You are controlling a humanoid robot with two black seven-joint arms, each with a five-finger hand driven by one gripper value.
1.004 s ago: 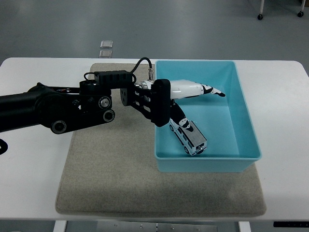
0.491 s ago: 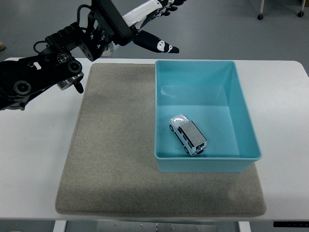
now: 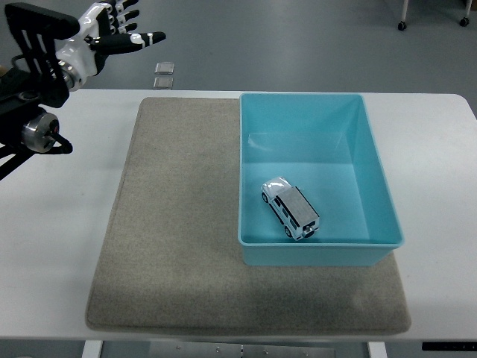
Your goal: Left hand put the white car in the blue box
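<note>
The white car (image 3: 290,208) lies on the floor of the blue box (image 3: 376,179), toward its near left corner, resting on its wheels and angled diagonally. My left hand (image 3: 112,33) is raised high at the picture's upper left, well away from the box, its black fingers spread and holding nothing. The black left arm (image 3: 33,82) runs off the left edge. The right arm does not show in the head view.
The box stands on the right part of a grey-beige mat (image 3: 179,224) that covers the middle of the white table (image 3: 59,246). Two small grey plates (image 3: 164,74) lie on the floor beyond the table's far edge.
The left hand let go of the car inside the box, then pulled up and back to the far left. The car has stayed where it was set down.
</note>
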